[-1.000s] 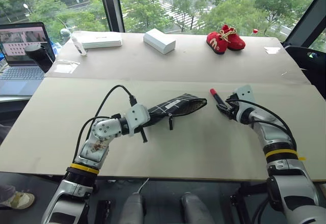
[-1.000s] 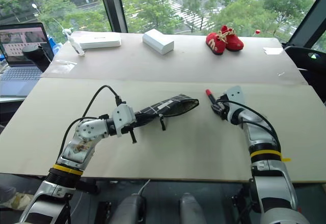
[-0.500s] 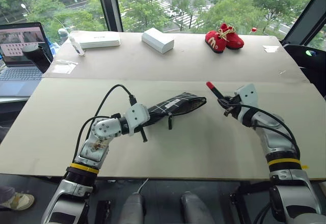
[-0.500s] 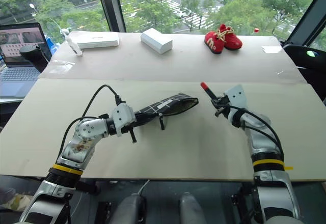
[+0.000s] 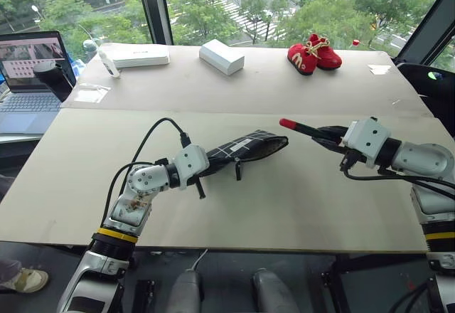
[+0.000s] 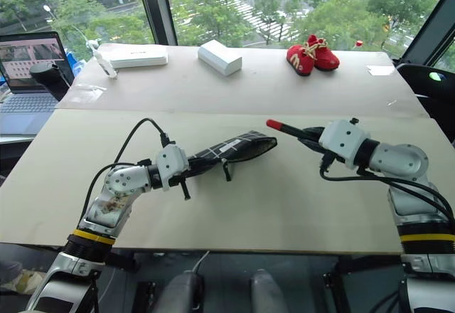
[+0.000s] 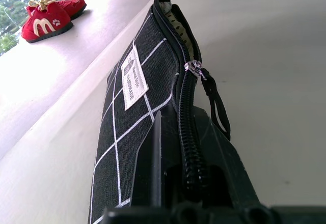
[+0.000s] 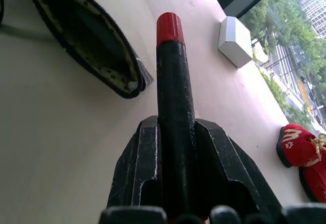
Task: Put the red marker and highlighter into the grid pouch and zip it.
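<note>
**Marker held off the bench, pouch pinned open**

I had the right hand clamped around the dark barrel of the red marker, and the marker was lifted off the bench. It stuck straight out past the fingertips, its red end the part farthest from the hand. In the right wrist view the two black fingers pressed on either side of the barrel, with the red end pointing toward the open mouth of the grid pouch.

My left hand was shut tight on the near end of the pouch, gripping it along the zipper edge. The pouch stretched away from that hand across the bench, label side showing, the zipper pull and its black strap partway along. The far end gaped open, showing pale lining. That opening lay just ahead of the marker's tip, with a gap between them.

Well beyond both hands, at the far side of the bench, sat a pair of red baby shoes and a white box. I could not spot the highlighter.
</note>
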Motion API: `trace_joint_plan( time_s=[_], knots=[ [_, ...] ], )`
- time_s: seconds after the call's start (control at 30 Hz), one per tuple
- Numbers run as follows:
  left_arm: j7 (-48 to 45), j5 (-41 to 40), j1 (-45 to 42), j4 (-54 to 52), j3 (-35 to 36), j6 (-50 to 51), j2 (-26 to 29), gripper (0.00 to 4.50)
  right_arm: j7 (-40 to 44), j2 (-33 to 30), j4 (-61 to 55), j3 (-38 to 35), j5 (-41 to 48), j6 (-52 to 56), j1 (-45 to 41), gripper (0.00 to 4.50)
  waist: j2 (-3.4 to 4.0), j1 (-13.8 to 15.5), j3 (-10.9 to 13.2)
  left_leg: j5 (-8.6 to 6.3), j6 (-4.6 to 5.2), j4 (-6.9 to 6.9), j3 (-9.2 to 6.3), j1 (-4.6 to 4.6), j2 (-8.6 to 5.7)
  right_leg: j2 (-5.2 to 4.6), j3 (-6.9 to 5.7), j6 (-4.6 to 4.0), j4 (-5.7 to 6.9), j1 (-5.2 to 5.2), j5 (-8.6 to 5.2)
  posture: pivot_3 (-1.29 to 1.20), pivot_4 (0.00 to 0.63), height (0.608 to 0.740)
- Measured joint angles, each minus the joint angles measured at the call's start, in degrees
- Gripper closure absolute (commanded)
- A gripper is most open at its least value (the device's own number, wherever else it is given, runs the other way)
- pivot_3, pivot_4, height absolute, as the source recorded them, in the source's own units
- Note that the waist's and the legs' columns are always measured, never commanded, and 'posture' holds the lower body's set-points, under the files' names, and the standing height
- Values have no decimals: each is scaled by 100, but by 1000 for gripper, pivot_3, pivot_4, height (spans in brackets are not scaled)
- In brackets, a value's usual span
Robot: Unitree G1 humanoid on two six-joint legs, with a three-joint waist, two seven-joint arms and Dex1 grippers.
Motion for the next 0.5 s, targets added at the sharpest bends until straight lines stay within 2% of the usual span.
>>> trace_joint_plan(
  time_s=[0.5],
  knots=[
    [-30, 0, -7, 1, 0, 0, 0, 4500, 57, 7, -309, 352, -365, -75, 233, 3906, 0, 6, 0, 0, 0, 0, 0, 1, 0, 0, 0, 0, 0, 0, 0, 0, 150, 729]
  ],
)
